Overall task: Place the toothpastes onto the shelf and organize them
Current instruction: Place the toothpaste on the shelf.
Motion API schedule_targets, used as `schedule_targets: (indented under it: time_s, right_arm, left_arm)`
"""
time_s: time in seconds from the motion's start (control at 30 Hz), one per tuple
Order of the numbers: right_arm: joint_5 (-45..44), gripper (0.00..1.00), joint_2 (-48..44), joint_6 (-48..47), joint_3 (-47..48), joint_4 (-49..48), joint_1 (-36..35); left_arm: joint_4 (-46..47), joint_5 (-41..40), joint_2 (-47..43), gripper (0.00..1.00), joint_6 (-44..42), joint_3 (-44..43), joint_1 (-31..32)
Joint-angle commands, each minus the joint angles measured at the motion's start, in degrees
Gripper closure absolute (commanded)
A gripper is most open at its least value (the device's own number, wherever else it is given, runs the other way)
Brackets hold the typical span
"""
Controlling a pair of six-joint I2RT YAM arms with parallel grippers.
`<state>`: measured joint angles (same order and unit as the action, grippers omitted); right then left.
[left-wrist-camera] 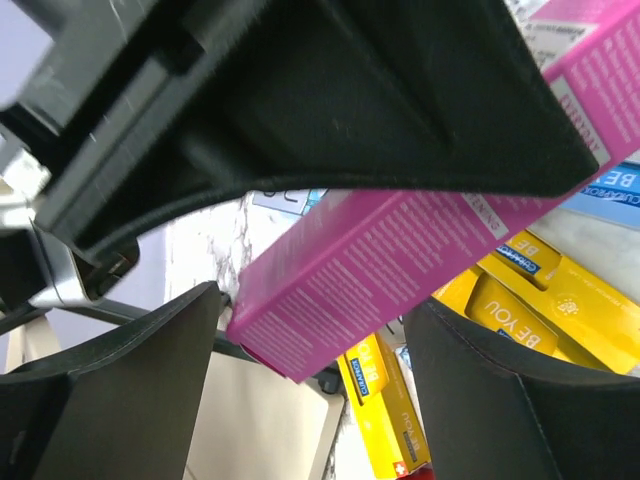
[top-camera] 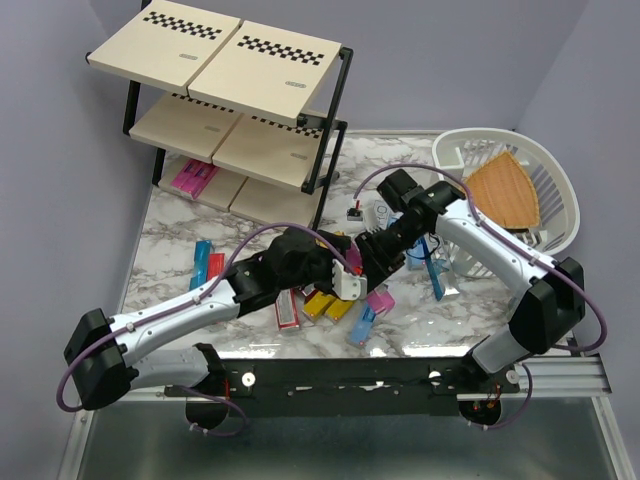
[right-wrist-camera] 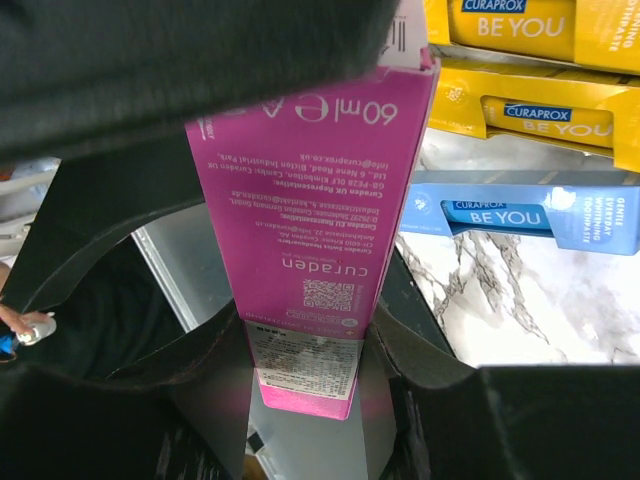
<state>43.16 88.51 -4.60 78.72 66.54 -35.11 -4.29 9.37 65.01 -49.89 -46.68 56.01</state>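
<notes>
One pink toothpaste box point(right-wrist-camera: 310, 230) hung above the middle of the counter point(top-camera: 450, 325). It was pinched near one end by the right claw point(right-wrist-camera: 312, 335), whose jaws were closed firmly on its two broad faces. The left claw point(left-wrist-camera: 320, 300) met it from the other side with its jaws spread on either side of the same box. One jaw stood just beside a corner and the other stood apart from the box, so that claw was open and gripping nothing.

Through the right wrist's camera, a yellow toothpaste box point(right-wrist-camera: 540, 120) lay on the marbled top at about one o'clock of the held box, with more yellow cartons beyond it. A light blue toothpaste box point(right-wrist-camera: 510, 215) lay at three o'clock.

From overhead, more cartons lay scattered beneath the two arms. A blue box point(top-camera: 202, 262) and a red box point(top-camera: 215, 265) lay side by side at nine o'clock of the claws.

The shelf point(top-camera: 230, 60) stood at eleven o'clock, its top boards marked with checkered strips. A few pink boxes point(top-camera: 193, 180) lay on its lowest board. At two o'clock sat a white basket point(top-camera: 555, 170) holding a wedge-shaped wooden board point(top-camera: 503, 190).
</notes>
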Motion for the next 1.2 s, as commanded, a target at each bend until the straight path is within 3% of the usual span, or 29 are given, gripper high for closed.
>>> schedule_targets:
  time_s: [0.0,0.33,0.53,0.77,0.97,1.17]
  right_arm:
    - [3.78,0.68,1.58,-1.02,2.67,1.48,-0.75]
    - [4.66,0.68,2.19,-1.55,2.85,1.66,-0.83]
    - [5.27,0.67,2.63,-1.9,3.11,1.75,-0.83]
    - [5.1,0.42,2.28,-2.34,3.11,1.57,-0.83]
    - [4.22,0.27,2.46,-1.73,3.81,1.57,-0.83]
    - [0.1,0.19,1.67,-0.32,6.09,1.05,-0.75]
  left_arm:
    - [-3.61,3.2,1.34,0.18,-0.47,-2.54,0.33]
    - [-7.13,4.44,4.33,0.32,-1.35,-5.0,0.33]
    - [-7.48,3.73,4.86,0.46,-1.88,-5.27,0.33]
    - [-5.99,2.94,4.07,0.67,-1.0,-3.34,0.33]
    - [-4.23,3.11,2.32,0.77,1.28,-0.7,0.33]
    - [-3.44,2.41,0.73,0.9,4.44,2.11,0.33]
